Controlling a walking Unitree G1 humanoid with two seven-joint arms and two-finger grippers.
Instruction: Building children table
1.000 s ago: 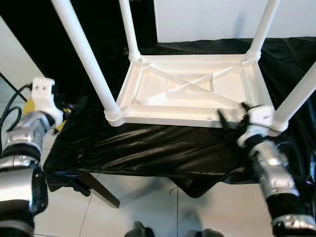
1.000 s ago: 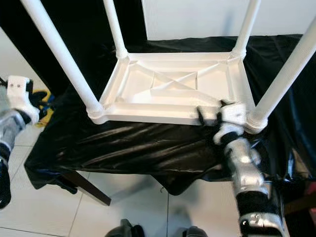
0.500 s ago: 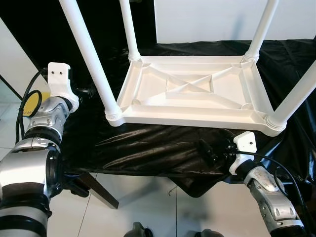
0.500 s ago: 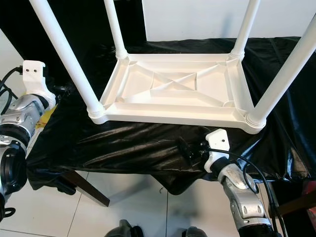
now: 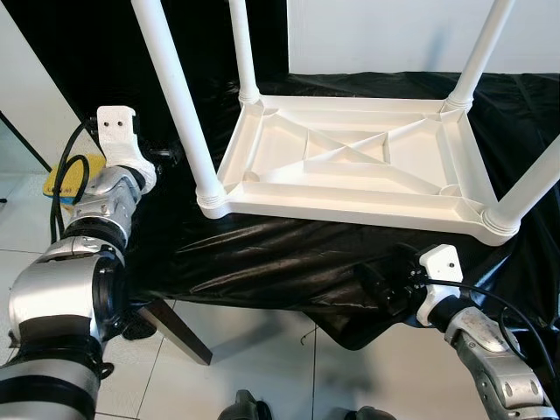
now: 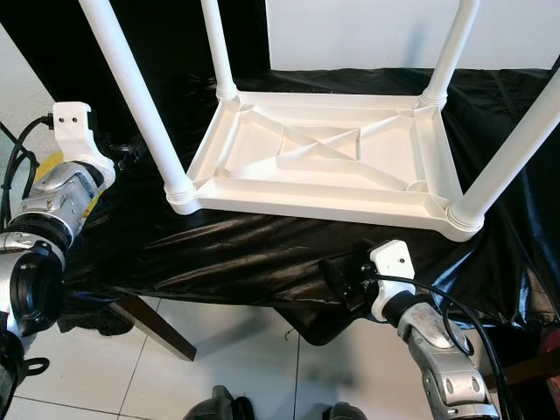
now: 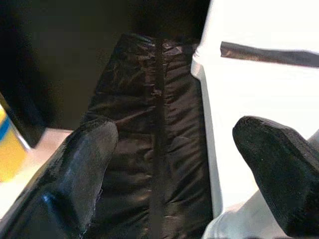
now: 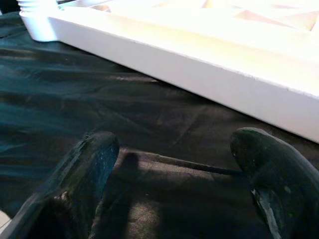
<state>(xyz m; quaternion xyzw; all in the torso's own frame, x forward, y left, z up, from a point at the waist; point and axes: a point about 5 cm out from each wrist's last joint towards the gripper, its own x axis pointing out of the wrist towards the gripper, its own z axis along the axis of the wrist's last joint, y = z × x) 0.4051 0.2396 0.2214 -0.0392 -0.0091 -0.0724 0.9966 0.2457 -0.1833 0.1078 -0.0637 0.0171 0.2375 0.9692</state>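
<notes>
A white children's table (image 5: 350, 166) was laid upside down on a counter (image 5: 262, 262) draped in black cloth, its four legs (image 5: 179, 96) pointed up. The left end effector (image 7: 174, 164) was held wide apart at the table's 9 o'clock side. The right end effector (image 8: 174, 169) was spread wide over the cloth at 5 o'clock, just short of the table's near rim.

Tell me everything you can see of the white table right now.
The white table looks like moulded plastic and lies upside down on the black cloth, its ribbed underside facing up with a diagonal cross brace in the middle. Four round white legs stand up from the corner sockets, all seated. Only the cloth touches it: the left end effector sits open beside its left edge, and the right end effector is open, short of the near edge.
</notes>
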